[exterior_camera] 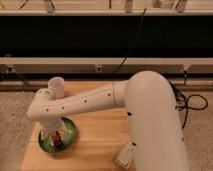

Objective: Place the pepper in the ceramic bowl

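Note:
The green ceramic bowl (70, 132) sits at the front left of the wooden table. My gripper (56, 140) hangs from the white arm straight down into the bowl. It is open, and the small dark red pepper (57, 138) sits in the bowl. The arm covers the bowl's back and left parts.
A white plastic cup (56, 87) stands on the table behind the bowl, close to the arm's wrist. A pale flat object (125, 156) lies near the front edge by the arm's base. The wooden table (97, 142) ends close left of the bowl. Cables lie on the floor at right.

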Robot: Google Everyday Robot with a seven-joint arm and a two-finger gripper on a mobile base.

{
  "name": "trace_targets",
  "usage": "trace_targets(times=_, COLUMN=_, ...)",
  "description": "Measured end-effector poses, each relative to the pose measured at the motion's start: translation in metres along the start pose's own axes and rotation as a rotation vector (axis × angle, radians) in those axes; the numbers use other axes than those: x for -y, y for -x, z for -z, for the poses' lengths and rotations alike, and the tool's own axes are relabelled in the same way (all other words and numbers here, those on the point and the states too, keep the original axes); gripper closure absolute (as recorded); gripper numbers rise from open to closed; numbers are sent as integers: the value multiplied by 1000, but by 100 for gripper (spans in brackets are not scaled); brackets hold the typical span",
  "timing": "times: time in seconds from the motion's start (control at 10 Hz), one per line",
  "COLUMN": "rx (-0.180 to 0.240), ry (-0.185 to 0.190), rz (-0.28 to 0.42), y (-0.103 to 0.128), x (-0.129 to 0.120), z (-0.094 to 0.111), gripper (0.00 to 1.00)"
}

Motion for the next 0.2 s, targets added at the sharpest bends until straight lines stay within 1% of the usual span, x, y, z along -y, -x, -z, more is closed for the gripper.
trace_targets(times=0.2, rx=3, ry=7, rz=-8, y=-2, x=-8, z=4, gripper=20)
